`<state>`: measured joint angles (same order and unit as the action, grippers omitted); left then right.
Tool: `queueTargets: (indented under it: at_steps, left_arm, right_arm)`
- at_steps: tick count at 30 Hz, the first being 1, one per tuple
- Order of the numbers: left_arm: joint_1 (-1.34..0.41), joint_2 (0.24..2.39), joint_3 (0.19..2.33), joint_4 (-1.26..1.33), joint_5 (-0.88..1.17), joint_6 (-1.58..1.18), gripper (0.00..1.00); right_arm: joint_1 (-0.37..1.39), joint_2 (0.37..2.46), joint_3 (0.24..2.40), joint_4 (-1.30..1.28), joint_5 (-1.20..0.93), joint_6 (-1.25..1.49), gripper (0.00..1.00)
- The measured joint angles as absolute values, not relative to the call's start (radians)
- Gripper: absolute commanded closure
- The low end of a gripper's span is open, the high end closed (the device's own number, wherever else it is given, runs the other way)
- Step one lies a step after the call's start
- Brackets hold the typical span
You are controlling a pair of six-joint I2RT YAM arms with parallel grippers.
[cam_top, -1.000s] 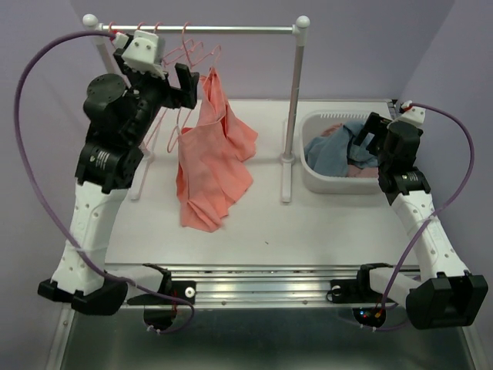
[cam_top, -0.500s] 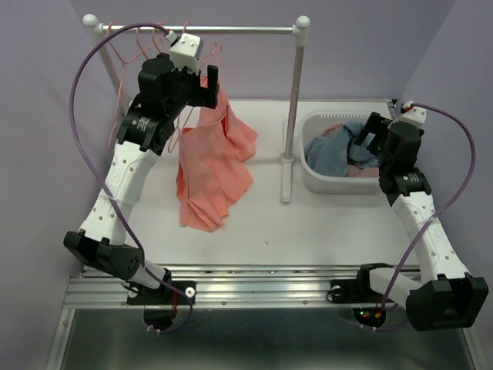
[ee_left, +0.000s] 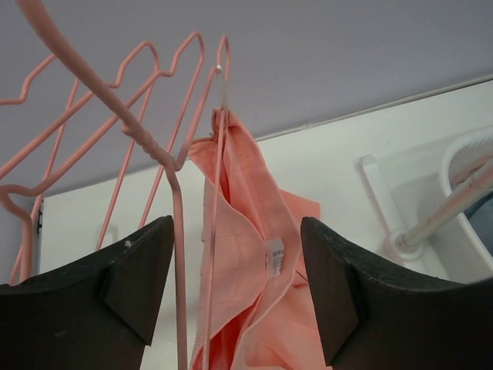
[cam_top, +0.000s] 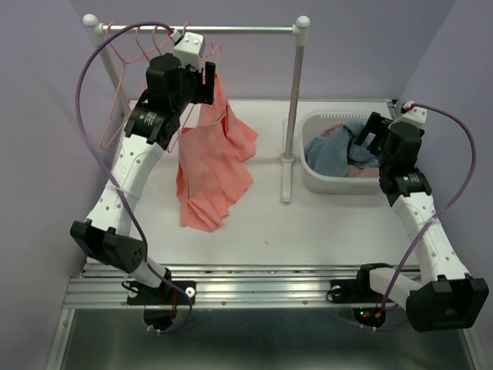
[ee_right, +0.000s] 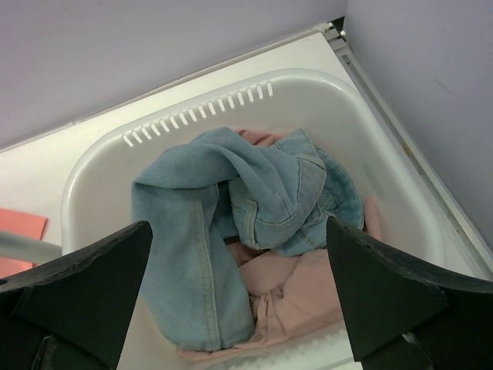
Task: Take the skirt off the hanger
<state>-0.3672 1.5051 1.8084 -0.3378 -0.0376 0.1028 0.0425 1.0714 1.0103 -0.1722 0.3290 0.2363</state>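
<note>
A salmon-pink skirt [cam_top: 212, 158] hangs from a pink wire hanger [cam_top: 202, 55] on the rail, its hem resting on the table. In the left wrist view the skirt [ee_left: 246, 231] with its white label and the hanger wire [ee_left: 219, 139] lie between the fingers. My left gripper [cam_top: 199, 83] is open, raised beside the top of the skirt; its jaws stand wide on either side of the cloth without touching it. My right gripper [cam_top: 368, 137] is open and empty above the white basket [cam_top: 312, 173].
The white clothes rail [cam_top: 231, 29] has a post [cam_top: 292, 108] standing mid-table. Several empty pink hangers [cam_top: 131, 46] hang at its left end. The basket [ee_right: 92, 169] holds blue jeans [ee_right: 231, 208] and pink cloth [ee_right: 308, 301]. Purple walls close in left and right.
My left arm has swung right from the rail's left end and moved down, bringing the open gripper down to the top of the skirt. The right arm has not moved.
</note>
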Motion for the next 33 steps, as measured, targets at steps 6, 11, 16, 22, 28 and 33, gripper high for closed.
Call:
queueTargets:
  at_steps: [6, 11, 16, 22, 28, 33]
  left_arm:
    - [-0.367, 1.587, 1.846, -0.345, -0.073, 0.107, 0.49]
    - [-0.366, 1.603, 1.862, -0.352, -0.091, 0.112, 0.83]
    - [-0.367, 1.6, 1.877, -0.348, -0.089, 0.113, 1.0]
    - [-0.367, 1.599, 1.889, -0.364, -0.076, 0.114, 1.0]
    - [-0.378, 1.582, 1.905, -0.366, -0.072, 0.125, 1.0]
    - [-0.401, 1.539, 1.925, -0.363, -0.072, 0.136, 1.0]
  right_arm:
    - [0.043, 1.06, 1.01, -0.172, 0.329, 0.236, 0.0]
    - [0.043, 1.053, 1.01, -0.172, 0.329, 0.236, 0.0]
    - [0.043, 1.053, 1.01, -0.172, 0.329, 0.236, 0.0]
    - [0.043, 1.053, 1.01, -0.173, 0.328, 0.236, 0.0]
    - [0.043, 1.053, 1.01, -0.172, 0.32, 0.237, 0.0]
    - [0.043, 1.053, 1.01, -0.172, 0.309, 0.236, 0.0]
